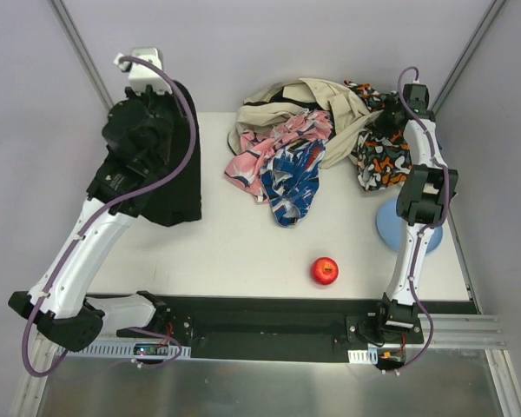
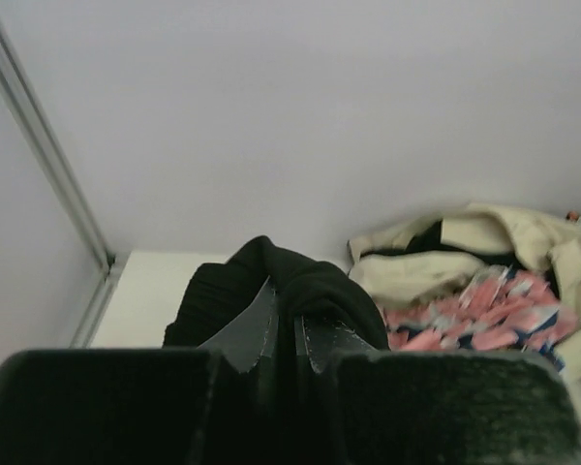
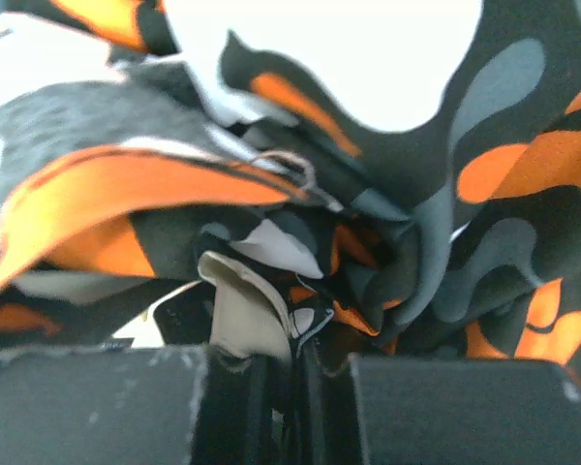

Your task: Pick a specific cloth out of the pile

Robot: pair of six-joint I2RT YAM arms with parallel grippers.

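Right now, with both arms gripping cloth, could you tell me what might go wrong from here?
The black cloth hangs from the left jaws by one pinched fold, so it could slip free. The right jaws are shut on the orange blotch-patterned cloth with beige fabric right beside them; pulling may drag the pile.

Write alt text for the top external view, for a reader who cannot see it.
The left gripper, jaws shut on a black cloth, holds it at the far left of the table, apart from the pile at the back. The right gripper grips the orange-blotched cloth; a red apple sits near the front.
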